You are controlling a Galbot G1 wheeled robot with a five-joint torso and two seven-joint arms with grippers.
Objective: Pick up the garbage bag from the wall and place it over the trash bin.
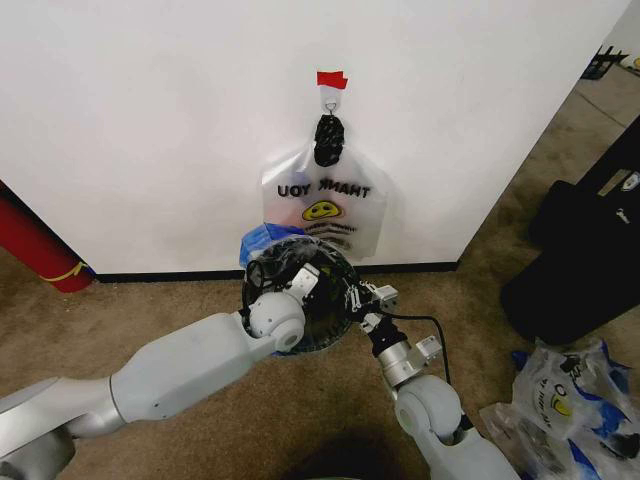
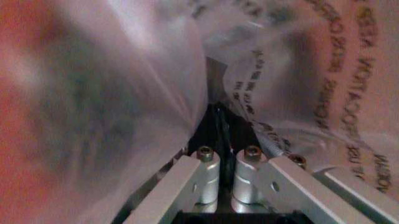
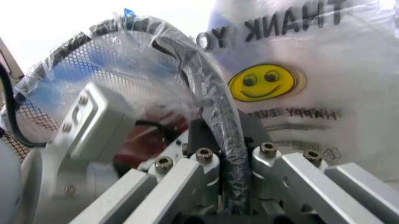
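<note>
While the right gripper pinches plastic at the trash bin (image 1: 300, 300), a bag already over its rim is being pushed down inside.

Left gripper (image 2: 225, 154) sits closed, down inside the garbage bag (image 3: 112, 60) in the bin; right gripper (image 3: 234, 158) clamps the bin's wrapped rim opposite. Another printed bag (image 1: 325, 205) hangs from the hook (image 1: 331, 103) on the wall (image 1: 150, 120), just behind.
</note>
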